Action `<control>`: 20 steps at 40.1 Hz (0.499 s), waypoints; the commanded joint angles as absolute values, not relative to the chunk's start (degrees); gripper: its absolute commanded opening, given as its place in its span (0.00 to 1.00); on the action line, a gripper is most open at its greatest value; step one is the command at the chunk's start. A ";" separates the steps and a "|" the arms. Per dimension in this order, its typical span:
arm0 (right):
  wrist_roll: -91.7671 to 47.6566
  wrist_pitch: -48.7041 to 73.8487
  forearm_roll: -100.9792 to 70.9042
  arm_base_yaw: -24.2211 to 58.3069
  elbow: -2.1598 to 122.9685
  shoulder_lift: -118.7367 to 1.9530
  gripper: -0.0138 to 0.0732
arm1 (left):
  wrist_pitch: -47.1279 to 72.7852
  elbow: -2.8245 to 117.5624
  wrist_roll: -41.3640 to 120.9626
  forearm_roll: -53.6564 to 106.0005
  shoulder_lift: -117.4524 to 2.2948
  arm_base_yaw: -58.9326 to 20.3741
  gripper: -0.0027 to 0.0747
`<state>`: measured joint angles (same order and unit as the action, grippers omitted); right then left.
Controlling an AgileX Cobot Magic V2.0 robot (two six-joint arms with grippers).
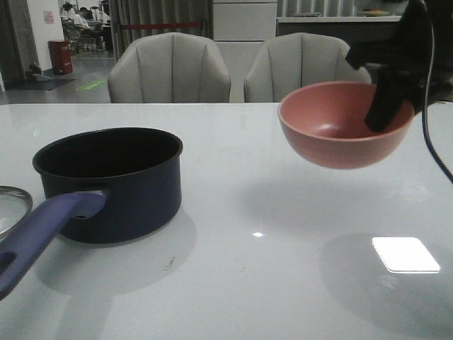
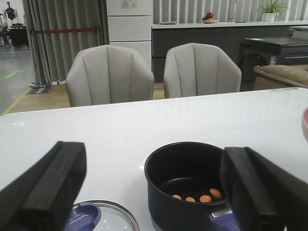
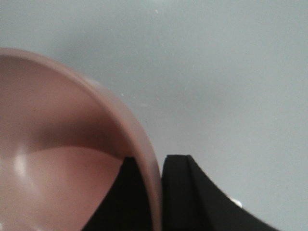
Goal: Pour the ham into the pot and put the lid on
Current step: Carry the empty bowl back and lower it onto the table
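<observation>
Front view shows the right gripper pinching the emptied pink bowl aloft; set it down level, clear of the pot. The ham lies inside it. The left gripper, spread wide, should take the lid by its knob.

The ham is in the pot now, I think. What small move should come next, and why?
Probably lower the pink bowl to the table and release it. The right gripper holds it by the rim in the air, apparently empty; ham lies in the pot. The lid waits beside the pot, near the open left gripper.
</observation>
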<state>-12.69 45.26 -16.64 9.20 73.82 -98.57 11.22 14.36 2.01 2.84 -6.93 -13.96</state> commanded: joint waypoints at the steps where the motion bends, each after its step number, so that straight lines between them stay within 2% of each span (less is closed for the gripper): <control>1: -12.50 44.42 -16.96 8.76 75.75 -98.94 0.32 | 6.33 15.83 2.03 3.38 -7.44 -14.32 0.81; 14: -11.73 41.94 -16.96 8.82 75.75 -105.14 0.44 | 6.33 15.83 2.03 3.38 -7.44 -14.32 0.81; 20: -11.21 41.11 -16.86 8.82 75.75 -106.15 0.57 | 6.33 15.83 2.03 3.38 -7.44 -14.32 0.81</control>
<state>-11.66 43.18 -16.55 9.19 73.82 -108.69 11.22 14.36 2.01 2.84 -6.93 -13.96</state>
